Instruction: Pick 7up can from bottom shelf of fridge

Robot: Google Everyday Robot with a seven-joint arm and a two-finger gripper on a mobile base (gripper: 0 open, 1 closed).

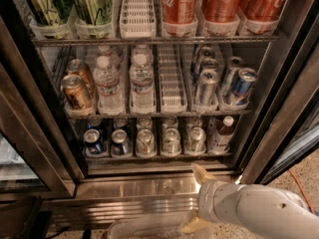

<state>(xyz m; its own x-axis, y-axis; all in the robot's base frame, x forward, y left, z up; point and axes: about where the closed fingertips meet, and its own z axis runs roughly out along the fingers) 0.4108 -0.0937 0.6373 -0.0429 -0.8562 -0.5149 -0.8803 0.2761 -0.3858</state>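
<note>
Gripper (196, 199) low in front of the fridge (40, 128) base panel, 2 fingers spread wide, nothing held. The 7up can (196, 139) stands upright just above and beyond it, at the front of the bottom shelf (159, 158). A bottle (219, 133) crowds its right, and the rack overhead leaves little room.
</note>
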